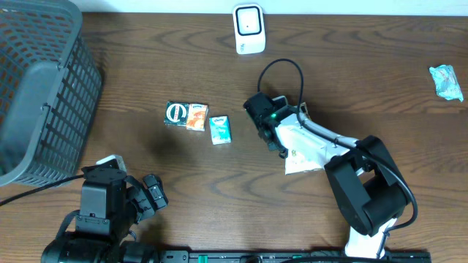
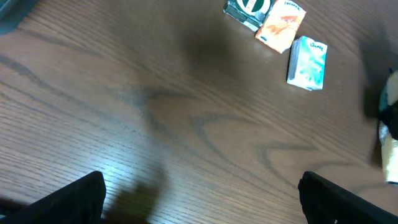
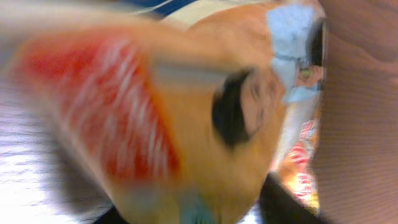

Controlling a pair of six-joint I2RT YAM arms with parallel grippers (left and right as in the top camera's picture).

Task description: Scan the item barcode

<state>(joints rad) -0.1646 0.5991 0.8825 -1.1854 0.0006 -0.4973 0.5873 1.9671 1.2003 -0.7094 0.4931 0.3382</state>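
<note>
RIGHT OF CENTRE on the tabletop (image 1: 146, 73), a snack packet (image 1: 303, 159) lies flat below the white scanner (image 1: 248, 28) as the right claw (image 1: 276, 142) sits over its upper-left end; whether the jaws have caught the wrapper cannot be told, the wrist view being a blur of orange and red print. The left claw (image 2: 202, 190) hangs spread wide and empty. A sound grip would likely take the packet's edge alone, leaving the barcode face free to turn toward the scanner

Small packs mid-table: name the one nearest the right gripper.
The teal pack, alone at the right end; the orange pack and dark white-ringed pack sit together farther left.
</note>
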